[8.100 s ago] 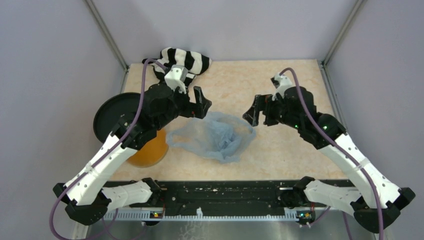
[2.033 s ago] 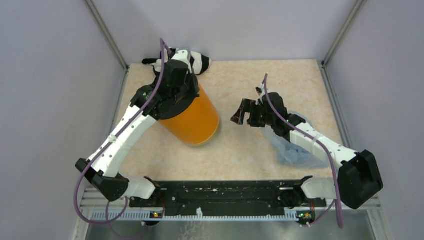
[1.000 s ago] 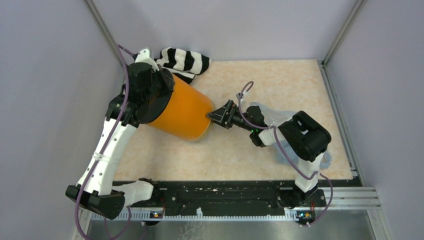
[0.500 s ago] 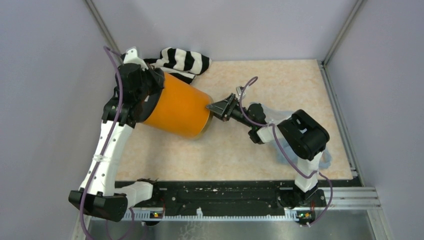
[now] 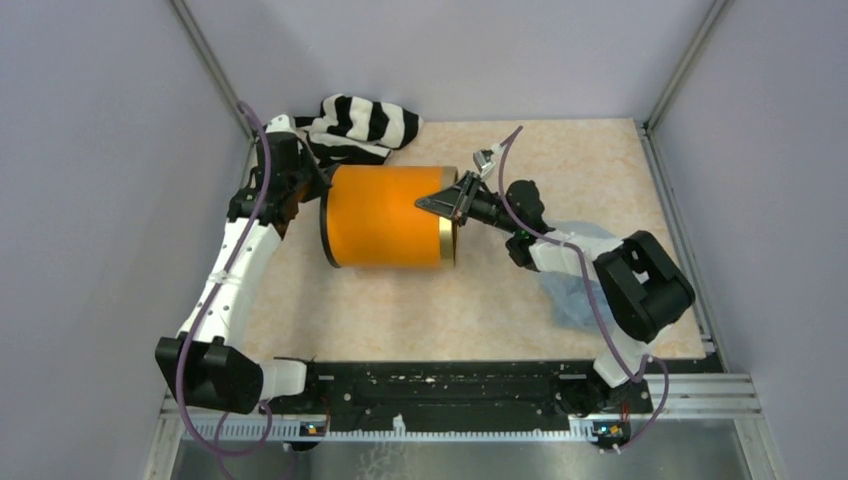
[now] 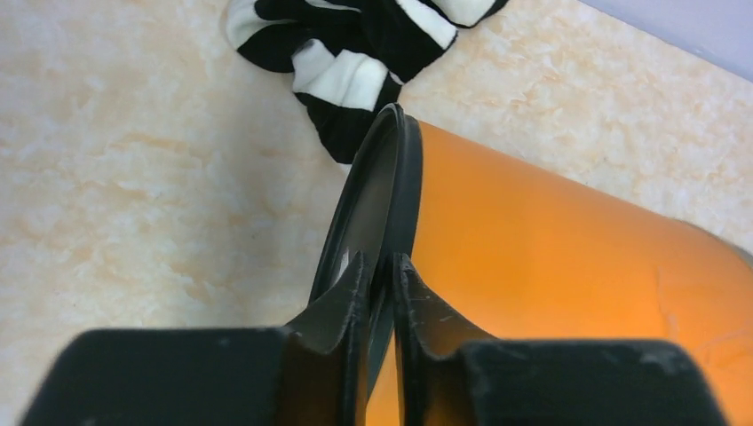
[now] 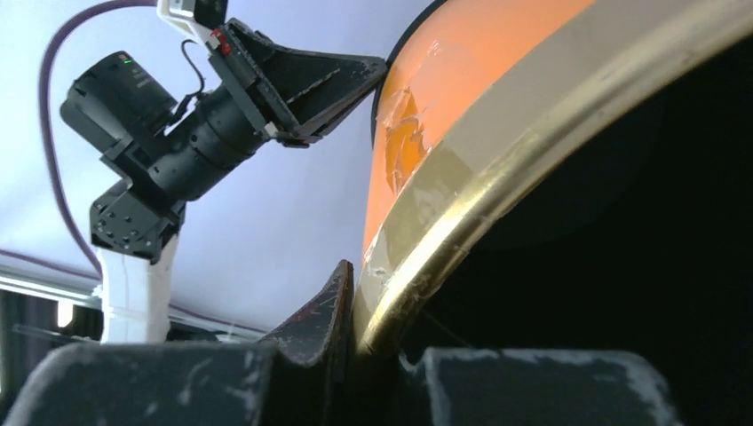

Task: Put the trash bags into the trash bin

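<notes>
Nearest the arm bases, the trash bag (image 5: 566,296) lies crumpled on the desk (image 5: 560,170) at the right, partly under the right forearm. It sits nearer than the right end effector (image 5: 452,203) and to its right. That end effector is closed on the gold-edged right end of the trash bin (image 5: 385,215).

The bin lies on its side mid-desk, long axis running left to right (parallel to the near edge). At its other end the left end effector (image 6: 380,262) is pinched shut on the black rim. That end looks like the closed base, though I cannot be sure; if so, the mouth faces toward the bag. The right arm is much the nearer to the bag and would have to let go and reach back.

Farther off, a striped cloth (image 5: 365,122) is heaped in the far-left corner of the mottled beige desk, just beside the bin. Plain lilac walls (image 5: 450,50) close in three sides.
</notes>
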Available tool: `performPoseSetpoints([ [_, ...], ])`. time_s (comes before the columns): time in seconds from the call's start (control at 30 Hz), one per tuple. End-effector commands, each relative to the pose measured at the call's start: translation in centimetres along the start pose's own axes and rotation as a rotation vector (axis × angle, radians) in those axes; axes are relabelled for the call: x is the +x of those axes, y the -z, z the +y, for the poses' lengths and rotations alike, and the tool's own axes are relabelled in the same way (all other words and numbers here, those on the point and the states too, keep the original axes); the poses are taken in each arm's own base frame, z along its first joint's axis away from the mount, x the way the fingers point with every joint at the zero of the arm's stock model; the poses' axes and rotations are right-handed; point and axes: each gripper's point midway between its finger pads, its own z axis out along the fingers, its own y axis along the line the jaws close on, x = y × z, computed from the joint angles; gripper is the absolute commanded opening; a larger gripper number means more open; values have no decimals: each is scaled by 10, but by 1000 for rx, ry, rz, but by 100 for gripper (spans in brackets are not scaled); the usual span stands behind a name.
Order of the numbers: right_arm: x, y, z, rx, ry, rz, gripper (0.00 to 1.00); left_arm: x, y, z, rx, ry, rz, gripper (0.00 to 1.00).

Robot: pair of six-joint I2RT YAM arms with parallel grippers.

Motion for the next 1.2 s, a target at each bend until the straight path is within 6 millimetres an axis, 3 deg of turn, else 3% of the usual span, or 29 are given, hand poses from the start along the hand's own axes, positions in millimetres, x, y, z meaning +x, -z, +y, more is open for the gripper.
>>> performPoseSetpoints([
  [0.0,-39,-8,87,-115,228,-81,0,5,27,-60,251,8,65,31],
  [0.03,-42,-7,87,-87,246,-74,0,1,27,-60,247,1,56,43],
  [0.17,-56,-9,92,41,353,-39,0,-15,33,-60,234,-27,18,71],
  [0.33,-67,-6,97,141,445,17,0,-26,43,-61,230,-49,-9,98],
  [0.57,-85,-1,92,325,585,86,0,-31,66,-55,223,-81,-36,98],
  [0.67,-99,4,88,432,655,94,0,-19,75,-49,222,-109,-3,98],
  [0.93,-129,17,49,745,801,192,0,11,90,-47,283,-127,55,98],
  [1.17,-162,10,28,891,920,173,0,35,92,-55,370,-116,118,98],
])
